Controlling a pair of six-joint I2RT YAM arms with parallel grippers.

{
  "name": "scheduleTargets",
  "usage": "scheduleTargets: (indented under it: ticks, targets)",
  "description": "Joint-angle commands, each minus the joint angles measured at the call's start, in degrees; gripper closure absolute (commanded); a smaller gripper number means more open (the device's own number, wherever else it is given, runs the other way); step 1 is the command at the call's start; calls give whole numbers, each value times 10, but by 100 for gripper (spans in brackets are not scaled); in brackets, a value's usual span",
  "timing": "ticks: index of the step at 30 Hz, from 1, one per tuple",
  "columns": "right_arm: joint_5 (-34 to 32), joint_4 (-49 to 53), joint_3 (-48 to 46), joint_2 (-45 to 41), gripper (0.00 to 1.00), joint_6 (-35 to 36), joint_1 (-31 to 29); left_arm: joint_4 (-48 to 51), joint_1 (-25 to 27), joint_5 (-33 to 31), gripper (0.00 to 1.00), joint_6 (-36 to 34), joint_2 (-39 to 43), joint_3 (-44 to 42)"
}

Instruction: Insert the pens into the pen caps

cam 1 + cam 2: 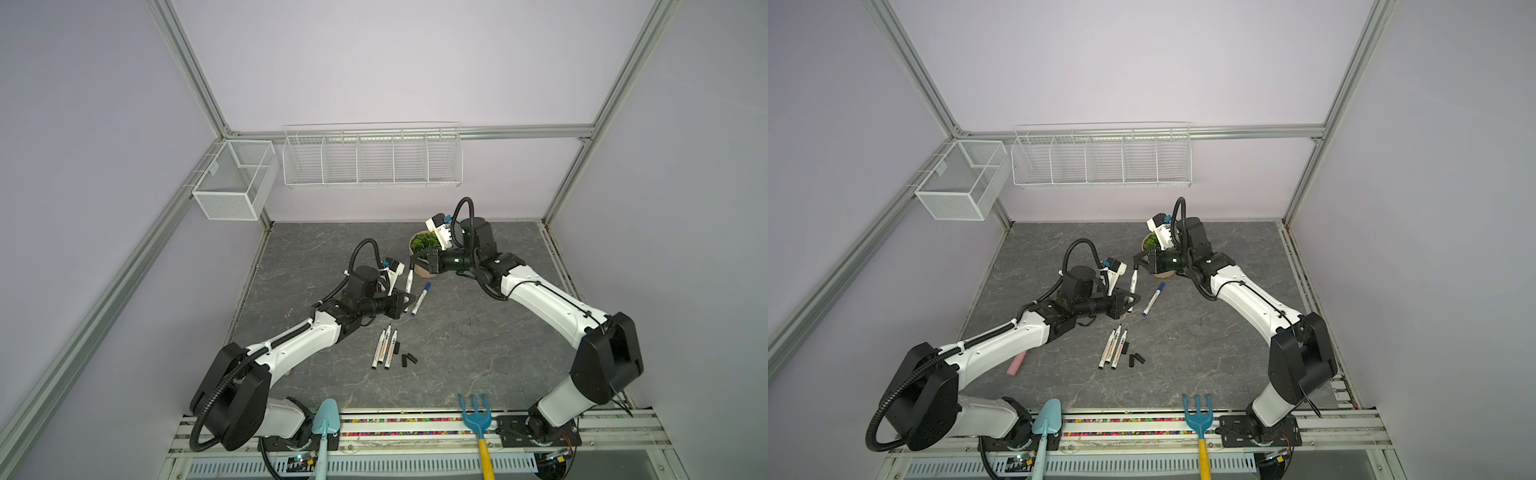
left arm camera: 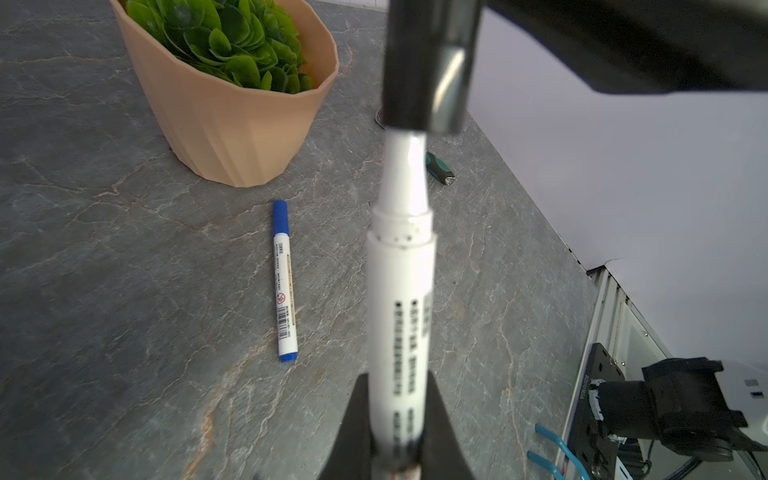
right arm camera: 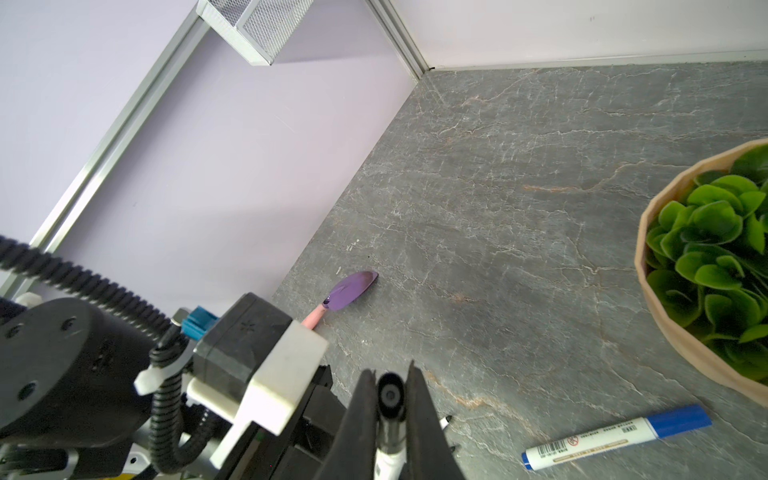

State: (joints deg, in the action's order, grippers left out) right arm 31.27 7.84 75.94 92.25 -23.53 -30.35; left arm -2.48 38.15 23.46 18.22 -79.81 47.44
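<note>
Pen labels only; no word or number can be read.
The blue pen (image 2: 284, 286) carries a barrel label (image 2: 284, 307) with a barcode (image 2: 283, 325) near its tail end, a small red crossed-circle sign (image 2: 281, 297) mid-barrel and fine print too small to read, as also seen in the right wrist view. The black pen (image 2: 399, 316) bears rows of black characters, too blurred to read.
</note>
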Motion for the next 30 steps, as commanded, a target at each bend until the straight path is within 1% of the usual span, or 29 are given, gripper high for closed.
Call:
scheduleTargets:
  ticks: [1, 9, 17, 24, 30]
  targets:
    - [20, 43, -14, -15, 91, 17, -5, -24, -11, -13, 100, -5, -6, 31]
    - [10, 86, 18, -3, 93, 51, -3, -5, -11, -13, 100, -18, 1, 34]
    - [54, 111, 40, 4, 93, 56, 5, 14, -11, -18, 100, -32, 5, 35]
    - [88, 159, 69, 23, 93, 77, 12, 21, -10, -19, 100, -40, 5, 38]
    - [88, 185, 91, 39, 93, 89, 13, 42, -4, -26, 100, -65, 11, 42]
